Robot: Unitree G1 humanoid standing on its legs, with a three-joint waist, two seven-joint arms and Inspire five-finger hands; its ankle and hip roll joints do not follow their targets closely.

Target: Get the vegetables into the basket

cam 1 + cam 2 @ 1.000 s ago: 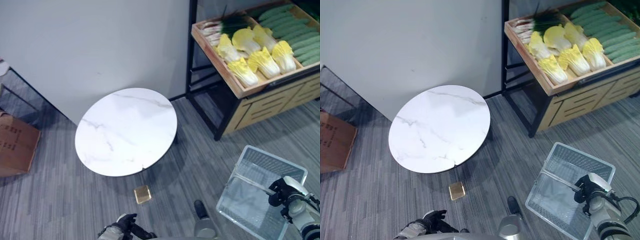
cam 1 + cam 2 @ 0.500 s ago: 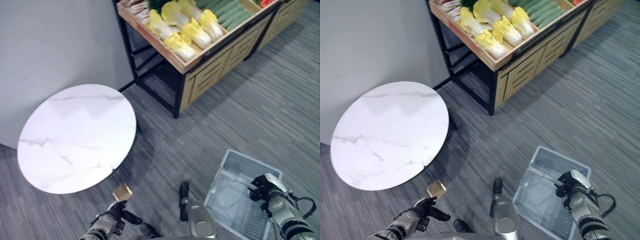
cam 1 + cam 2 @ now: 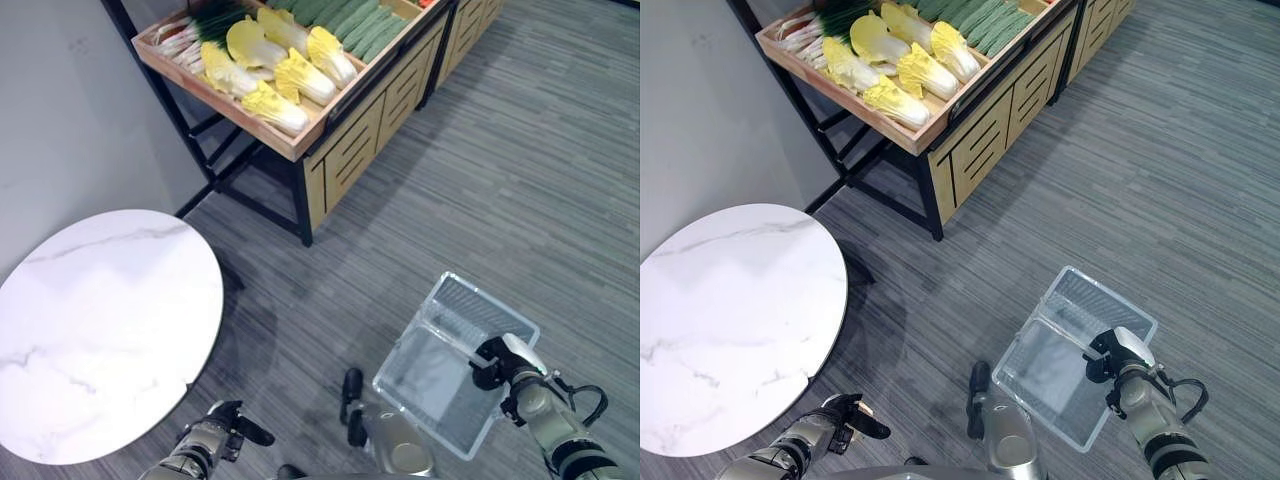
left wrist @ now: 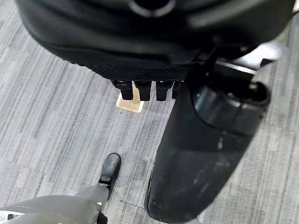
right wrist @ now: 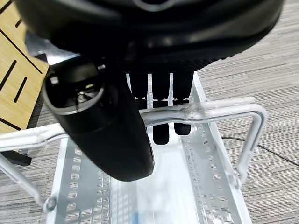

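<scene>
I am carrying the clear basket [image 3: 455, 365] by its handle [image 5: 201, 111] with the right hand [image 3: 1112, 352], fingers curled around the bar as the right wrist view shows; the basket is hanging low over the grey floor [image 3: 560, 170] and looks empty. The left hand [image 3: 222, 434] is hanging low at my left side with its fingers spread open and gripping nothing. The vegetables are well apart from the basket: yellow cabbages [image 3: 275, 70], green cucumbers [image 3: 980, 15] and spring onions [image 3: 195, 28] are lying in the tilted wooden crate [image 3: 215, 95] on the produce stand [image 3: 990, 125]. I am judging the risks from here. The grip is sitting near the middle of the handle, but the basket could swing or slip once a heavy cabbage is dropped in. The round marble surface [image 3: 90, 330] is standing close on my left, and the stand's black frame [image 3: 840, 160] is jutting out low, so approaching carelessly could clip either. The crate is sloping, so pulling one cabbage could set its neighbours rolling onto the floor.
</scene>
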